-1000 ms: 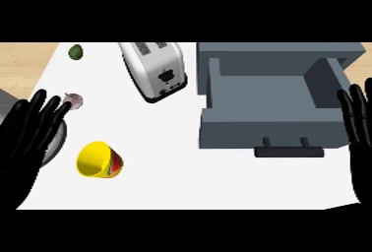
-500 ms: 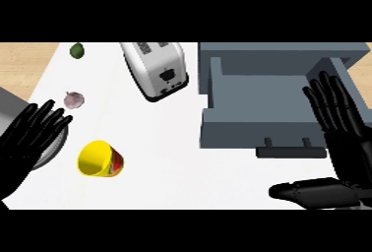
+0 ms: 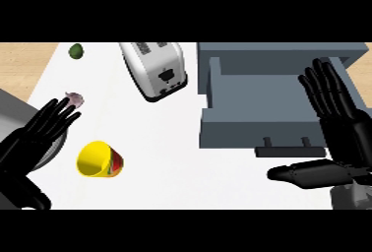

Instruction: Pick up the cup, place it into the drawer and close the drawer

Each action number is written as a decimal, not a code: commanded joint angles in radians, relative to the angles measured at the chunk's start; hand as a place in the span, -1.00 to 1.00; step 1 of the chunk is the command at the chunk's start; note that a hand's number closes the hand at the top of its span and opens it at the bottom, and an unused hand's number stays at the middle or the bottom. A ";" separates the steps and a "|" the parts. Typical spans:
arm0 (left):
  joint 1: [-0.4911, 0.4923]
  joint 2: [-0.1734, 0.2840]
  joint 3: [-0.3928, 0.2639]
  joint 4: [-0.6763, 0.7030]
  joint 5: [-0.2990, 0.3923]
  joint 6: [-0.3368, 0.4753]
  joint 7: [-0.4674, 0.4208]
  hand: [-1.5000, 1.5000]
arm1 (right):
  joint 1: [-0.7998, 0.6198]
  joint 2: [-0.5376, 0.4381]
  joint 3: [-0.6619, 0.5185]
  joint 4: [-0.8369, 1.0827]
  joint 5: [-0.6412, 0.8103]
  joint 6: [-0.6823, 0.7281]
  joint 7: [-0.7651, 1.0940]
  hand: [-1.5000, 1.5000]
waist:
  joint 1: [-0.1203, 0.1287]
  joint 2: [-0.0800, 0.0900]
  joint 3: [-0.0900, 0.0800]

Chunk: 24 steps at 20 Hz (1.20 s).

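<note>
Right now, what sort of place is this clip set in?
Most likely a kitchen counter: a toaster lies on the white countertop, an open grey drawer sits beside it, and a yellow cup lies on its side.

readable text: none on any surface in view.
white and silver toaster (image 3: 157, 70): dark control mark on its front face, no letters or numbers legible.
yellow cup lying on its side (image 3: 100, 159): red and green pattern on the outer wall, no wording legible.
grey open drawer (image 3: 270, 96): plain walls and front, no label or sign.
</note>
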 commanded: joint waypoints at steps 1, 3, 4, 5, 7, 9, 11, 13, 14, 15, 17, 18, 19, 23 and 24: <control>-0.020 0.009 0.029 0.187 -0.124 -0.080 -0.125 -1.00 | -0.015 0.023 -0.002 0.089 0.031 -0.005 -0.076 -1.00 | 0.001 0.001 0.000; -0.107 -0.045 -0.004 0.267 -0.232 0.002 -0.165 -1.00 | -0.025 -0.005 -0.025 0.043 -0.009 0.020 -0.022 -1.00 | -0.005 0.000 0.000; 0.000 -0.075 -0.017 0.215 -0.310 0.007 -0.260 -1.00 | -0.034 0.012 -0.005 0.030 0.017 -0.002 -0.023 -1.00 | 0.000 0.000 0.000; -0.143 -0.016 0.021 0.367 -0.295 -0.011 -0.261 -1.00 | -0.097 -0.011 -0.025 0.053 0.017 -0.005 0.024 -1.00 | -0.005 0.001 0.000; -0.177 0.001 0.020 0.490 -0.372 -0.015 -0.357 -1.00 | -0.037 -0.011 -0.027 -0.027 -0.013 0.011 0.030 -1.00 | -0.013 0.002 -0.001; -0.116 -0.032 -0.010 0.536 -0.466 0.026 -0.493 -1.00 | -0.068 -0.014 -0.044 0.033 -0.007 0.011 0.001 -1.00 | -0.007 0.002 -0.001; -0.165 0.021 -0.003 0.642 -0.478 -0.017 -0.551 -1.00 | -0.037 0.007 -0.023 -0.003 0.001 0.002 0.022 -1.00 | -0.006 0.001 -0.001; -0.191 0.058 -0.011 0.743 -0.517 -0.017 -0.627 -1.00 | -0.114 -0.032 -0.073 0.110 -0.031 0.043 -0.028 -1.00 | -0.007 0.004 -0.001; -0.212 -0.011 -0.034 0.754 -0.519 0.039 -0.605 -1.00 | -0.070 -0.041 -0.085 0.009 -0.059 0.041 0.040 -1.00 | -0.011 0.001 -0.001; -0.262 0.050 -0.013 0.856 -0.543 0.028 -0.665 -1.00 | -0.083 0.015 -0.022 0.027 -0.006 -0.006 0.041 -1.00 | -0.012 0.003 -0.001; -0.220 0.018 -0.060 0.860 -0.595 0.081 -0.749 -1.00 | -0.136 -0.023 -0.048 0.090 -0.015 0.021 0.051 -1.00 | -0.008 0.004 -0.002; -0.244 0.027 -0.058 0.922 -0.598 0.071 -0.780 -1.00 | -0.086 -0.011 -0.046 0.044 -0.007 0.014 0.020 -1.00 | -0.017 0.005 -0.002; -0.241 -0.006 -0.078 0.944 -0.625 0.125 -0.810 -1.00 | -0.109 -0.016 -0.055 0.083 -0.014 0.025 -0.003 -1.00 | -0.017 0.007 -0.003; -0.280 0.056 -0.061 1.020 -0.603 0.066 -0.856 -1.00 | -0.113 -0.025 -0.073 0.018 -0.061 0.030 0.057 -1.00 | -0.020 0.007 -0.003; -0.308 -0.016 -0.082 1.043 -0.626 0.149 -0.850 -1.00 | -0.104 -0.011 -0.051 0.060 -0.019 0.026 0.008 -1.00 | -0.022 0.009 -0.003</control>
